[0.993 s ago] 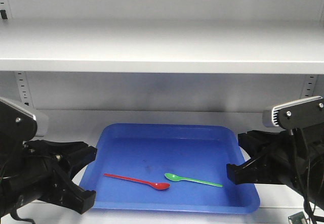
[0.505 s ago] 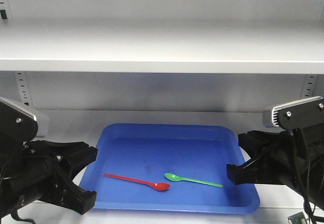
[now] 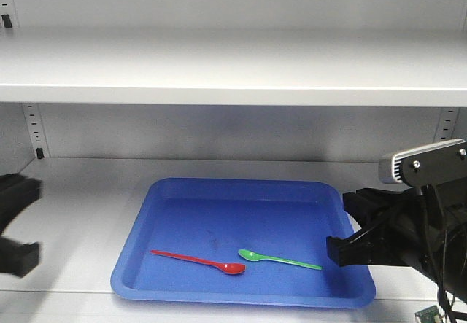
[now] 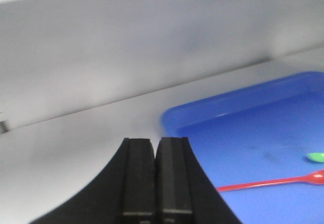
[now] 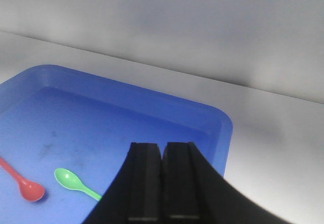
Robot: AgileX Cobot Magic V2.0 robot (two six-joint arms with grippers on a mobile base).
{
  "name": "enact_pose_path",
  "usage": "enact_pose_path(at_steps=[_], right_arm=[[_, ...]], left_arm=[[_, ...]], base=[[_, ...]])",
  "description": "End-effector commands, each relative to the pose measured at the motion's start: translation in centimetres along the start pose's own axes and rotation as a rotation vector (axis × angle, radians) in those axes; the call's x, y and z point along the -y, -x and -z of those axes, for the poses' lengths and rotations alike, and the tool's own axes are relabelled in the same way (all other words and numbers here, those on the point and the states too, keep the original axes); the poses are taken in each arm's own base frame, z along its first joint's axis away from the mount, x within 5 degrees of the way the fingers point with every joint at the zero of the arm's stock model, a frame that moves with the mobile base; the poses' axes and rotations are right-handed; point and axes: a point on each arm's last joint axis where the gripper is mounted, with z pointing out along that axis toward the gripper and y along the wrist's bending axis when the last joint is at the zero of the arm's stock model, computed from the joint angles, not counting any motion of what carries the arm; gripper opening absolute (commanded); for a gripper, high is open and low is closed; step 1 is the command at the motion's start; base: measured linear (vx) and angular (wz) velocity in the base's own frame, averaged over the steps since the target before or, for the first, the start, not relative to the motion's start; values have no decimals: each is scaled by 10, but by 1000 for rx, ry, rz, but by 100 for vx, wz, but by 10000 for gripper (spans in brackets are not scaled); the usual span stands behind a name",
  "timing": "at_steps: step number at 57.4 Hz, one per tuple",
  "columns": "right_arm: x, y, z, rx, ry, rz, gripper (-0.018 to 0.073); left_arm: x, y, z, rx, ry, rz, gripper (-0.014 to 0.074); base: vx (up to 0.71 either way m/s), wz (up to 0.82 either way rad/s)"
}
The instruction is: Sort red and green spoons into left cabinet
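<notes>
You have both spoons lying flat inside the blue tray (image 3: 139, 268), which sits on the lower shelf (image 3: 87, 199) of the grey cabinet (image 3: 233, 68). The red spoon (image 3: 197, 262) lies left of centre toward the tray's front, its handle running out to the left and its bowl pointing right; the green spoon (image 3: 281, 259) lies just beside it on the right, its bowl pointing left and its handle running out to the right. The two bowls are near each other but you can see a strip of blue between them, so they are apart. Your left gripper (image 4: 154, 155) is clenched, its two black fingers pressed flat together with nothing between them; in the front view it shows only as a blurred dark shape at the left edge, well apart from the tray. From its wrist camera you look across bare shelf to the tray's back left corner, with the red handle and a bit of the green bowl at the right edge. Your right gripper (image 5: 162, 158) is likewise clenched on nothing, fingers touching. In the front view the right arm (image 3: 408, 228) hangs at the tray's right side, its dark tip overlapping the tray's right rim; whether it touches the rim you cannot tell.
</notes>
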Motion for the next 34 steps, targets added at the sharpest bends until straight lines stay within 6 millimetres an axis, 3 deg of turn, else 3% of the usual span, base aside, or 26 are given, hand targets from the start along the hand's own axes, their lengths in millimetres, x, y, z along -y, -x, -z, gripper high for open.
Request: enact_pose_path(at_steps=[1, 18, 34], right_arm=[[1, 15, 8, 55, 20, -28, -4], [0, 15, 8, 55, 21, -28, -4], [0, 15, 8, 55, 21, -28, -4]], left_arm=[[-6, 4, 21, 132, 33, 12, -1], [-11, -73, 74, 207, 121, 98, -1], [-8, -133, 106, 208, 195, 118, -1]], base=[[0, 0], [0, 0], [0, 0]])
